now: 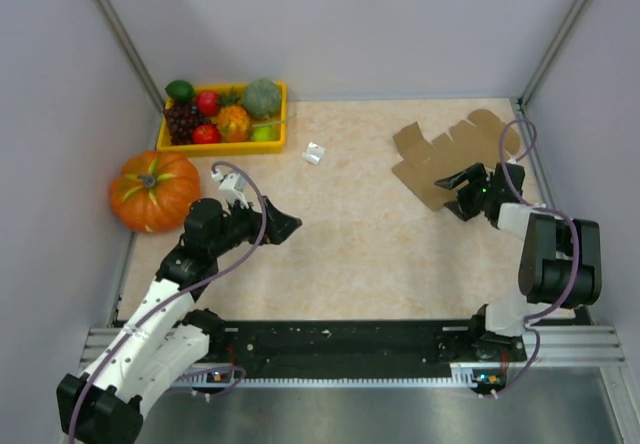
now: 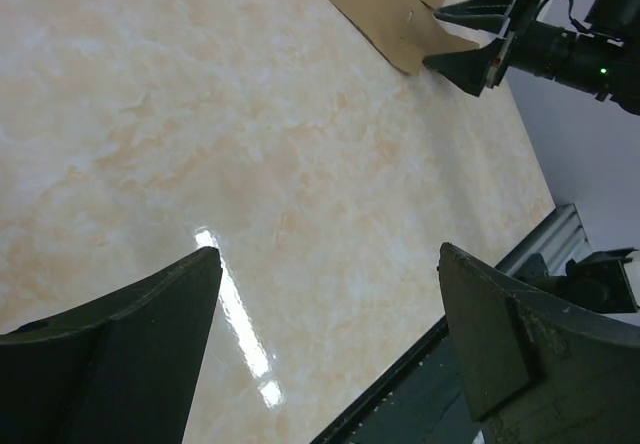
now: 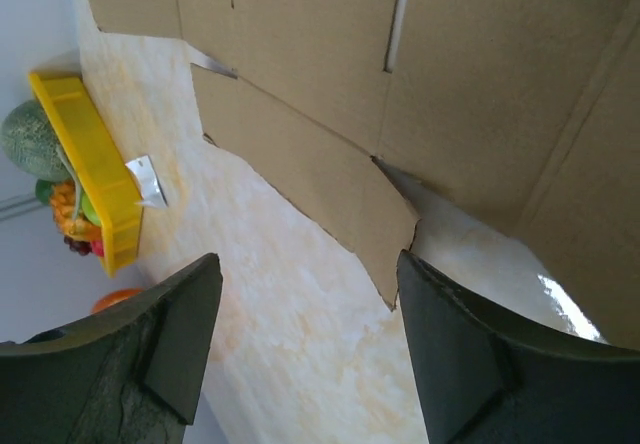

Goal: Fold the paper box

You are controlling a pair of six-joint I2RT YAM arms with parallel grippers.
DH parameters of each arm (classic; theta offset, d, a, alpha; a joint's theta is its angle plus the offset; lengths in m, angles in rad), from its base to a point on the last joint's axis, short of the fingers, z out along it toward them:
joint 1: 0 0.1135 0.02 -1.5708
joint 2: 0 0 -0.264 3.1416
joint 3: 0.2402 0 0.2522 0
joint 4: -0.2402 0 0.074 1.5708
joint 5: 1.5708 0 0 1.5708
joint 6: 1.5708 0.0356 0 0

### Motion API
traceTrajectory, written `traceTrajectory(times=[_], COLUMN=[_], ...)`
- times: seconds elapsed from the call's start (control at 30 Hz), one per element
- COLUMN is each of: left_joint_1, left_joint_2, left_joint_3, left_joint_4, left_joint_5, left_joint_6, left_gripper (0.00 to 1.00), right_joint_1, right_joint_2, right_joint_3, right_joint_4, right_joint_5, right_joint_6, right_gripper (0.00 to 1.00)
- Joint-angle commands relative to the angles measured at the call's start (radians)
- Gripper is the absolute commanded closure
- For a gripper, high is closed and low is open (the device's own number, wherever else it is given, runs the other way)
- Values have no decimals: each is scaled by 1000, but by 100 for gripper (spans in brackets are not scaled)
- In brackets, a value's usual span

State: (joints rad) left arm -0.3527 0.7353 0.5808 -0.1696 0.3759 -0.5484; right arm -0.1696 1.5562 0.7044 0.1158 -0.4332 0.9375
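The paper box [image 1: 450, 152] is a flat brown cardboard cut-out with several flaps, lying at the far right of the table. My right gripper [image 1: 453, 195] is at its near-left edge, open, with nothing between its fingers. In the right wrist view the paper box [image 3: 330, 64] fills the top, and a flap corner ends right by the right finger of the right gripper [image 3: 308, 259]. My left gripper [image 1: 286, 226] hovers open over bare table left of centre, far from the box. The left wrist view shows the left gripper [image 2: 328, 252] with wide, empty jaws, and the paper box [image 2: 385, 9] and right gripper [image 2: 432, 34] in the distance.
A yellow tray [image 1: 222, 147] of toy fruit stands at the back left, with an orange pumpkin [image 1: 155, 189] in front of it. A small white object [image 1: 314, 153] lies beside the tray. Grey walls enclose the table. A black rail [image 1: 340, 349] runs along the near edge.
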Motion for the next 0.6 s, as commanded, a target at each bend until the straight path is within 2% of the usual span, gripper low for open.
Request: traceTrajectory(times=[0.0,0.1,0.17,0.27,0.4,0.57], left_joint_1=[-48,-80,-100,-133,-158,-169], left_joint_2=[-17,-7,6,24,18,10], left_joint_3=[-36,-56,-61,-56,-55,-55], left_joint_4=[160,211,229,232,228,206], left_joint_5=[-5,-34,-38,-64,-101,-146], left_joint_6=[-113,-157,-182,-188,-189,-176], left_gripper=[8,9,10,12,12,12], right_joint_1=[4,10,19,22,25,25], right_joint_2=[57,88,85,36,-16,-27], right_joint_3=[-45,-49,-51,-91,-88,-141], right_joint_4=[229,254,223,219,98,119], right_joint_5=[20,25,33,71,105,59], right_joint_6=[126,139,124,97,-12,-65], right_gripper=[31,39,40,37,30,29])
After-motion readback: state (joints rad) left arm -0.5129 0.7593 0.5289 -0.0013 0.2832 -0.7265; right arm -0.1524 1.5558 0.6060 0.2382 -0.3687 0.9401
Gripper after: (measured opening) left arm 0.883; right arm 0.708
